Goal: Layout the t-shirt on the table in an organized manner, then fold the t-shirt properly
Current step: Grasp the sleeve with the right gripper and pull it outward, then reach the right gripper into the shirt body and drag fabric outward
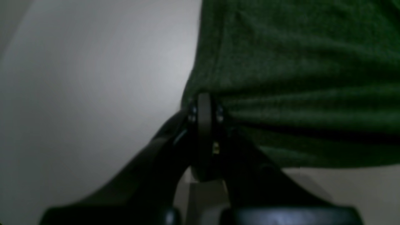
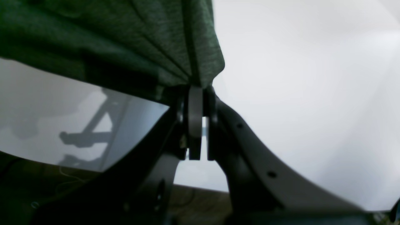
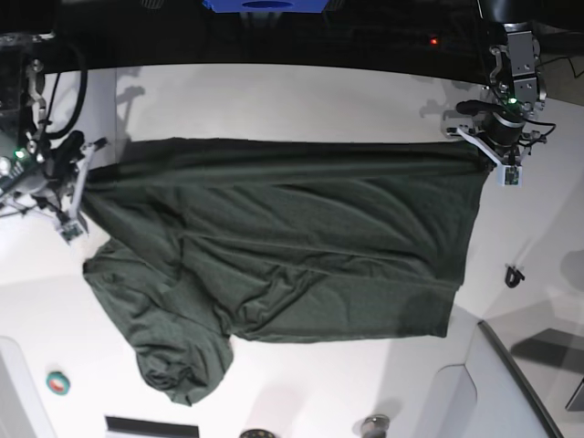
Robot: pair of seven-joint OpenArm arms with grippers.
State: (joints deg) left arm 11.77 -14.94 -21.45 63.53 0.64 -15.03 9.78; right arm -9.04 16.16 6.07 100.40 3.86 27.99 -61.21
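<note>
No readable text, label, brand or number shows in any view.

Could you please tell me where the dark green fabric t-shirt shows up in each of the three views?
Left wrist: dark green fabric t-shirt fills upper right.
Right wrist: upper left.
Base: spread across the centre.
Shared landmark: smooth white table beneath.

Dark green t-shirt [image 3: 292,246], wrinkled, stretched across white table [image 3: 301,91]
</note>
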